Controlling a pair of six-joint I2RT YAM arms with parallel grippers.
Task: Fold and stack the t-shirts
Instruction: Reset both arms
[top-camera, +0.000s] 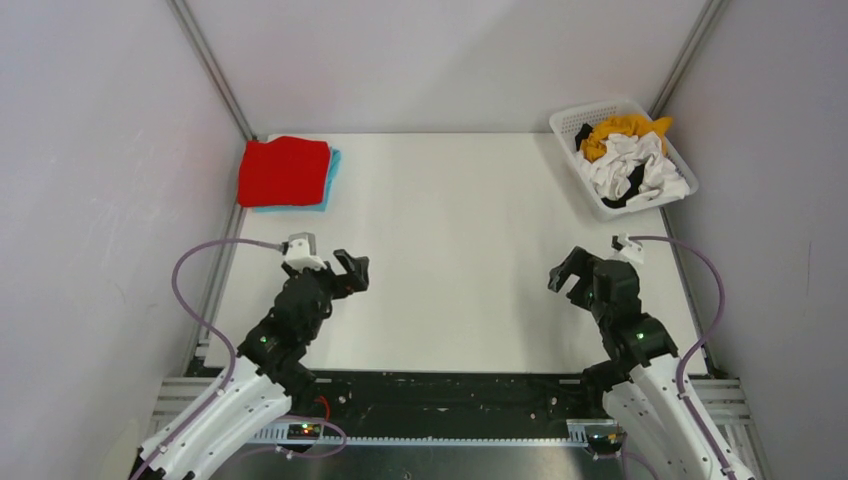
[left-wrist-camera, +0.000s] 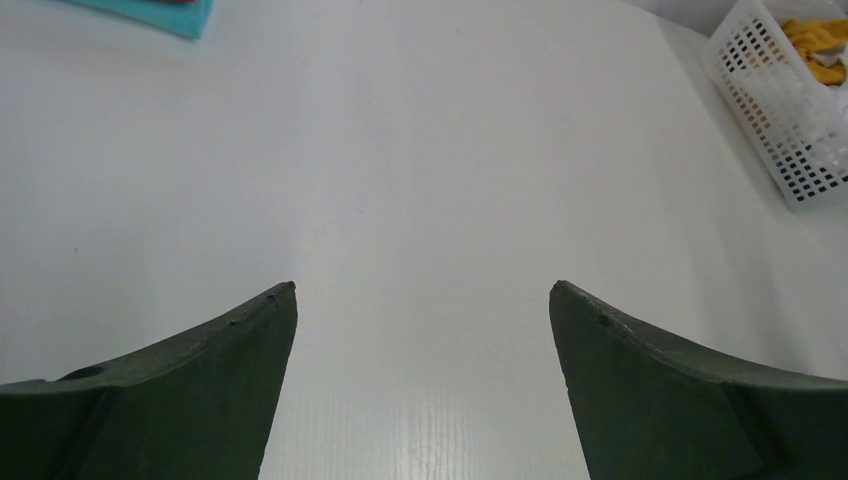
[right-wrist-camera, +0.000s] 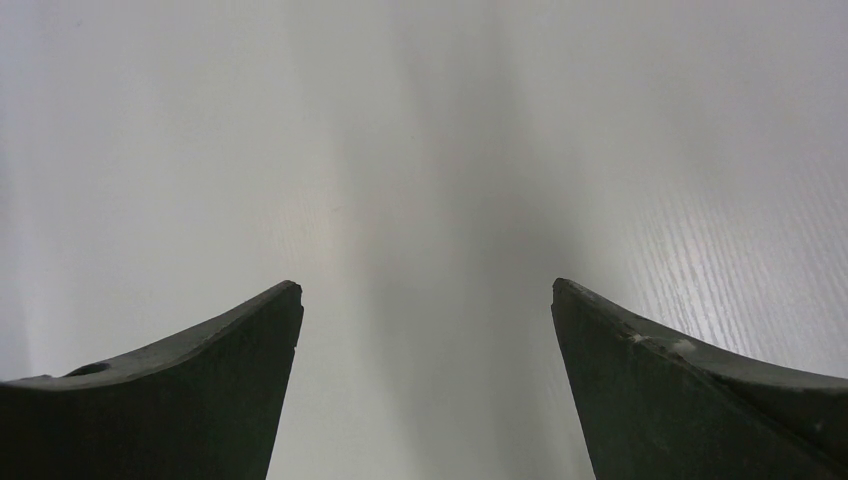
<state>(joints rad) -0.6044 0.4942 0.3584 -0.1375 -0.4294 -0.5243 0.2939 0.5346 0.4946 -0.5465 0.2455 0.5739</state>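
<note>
A folded red t-shirt (top-camera: 284, 171) lies on top of a folded turquoise t-shirt (top-camera: 331, 172) at the table's far left corner; a turquoise corner (left-wrist-camera: 160, 12) shows in the left wrist view. Crumpled orange-yellow (top-camera: 620, 130), white (top-camera: 640, 168) and black (top-camera: 628, 194) t-shirts fill the basket at the far right. My left gripper (top-camera: 352, 270) hovers open over the near left of the table, nothing between its fingers (left-wrist-camera: 240, 370). My right gripper (top-camera: 566, 272) stands open over the near right, also holding nothing, fingers (right-wrist-camera: 640, 380) wide apart.
The white plastic lattice basket (top-camera: 566, 124) sits at the far right corner, its side (left-wrist-camera: 790, 120) visible in the left wrist view. White walls and metal frame posts (top-camera: 210, 70) enclose the white table (top-camera: 450, 250).
</note>
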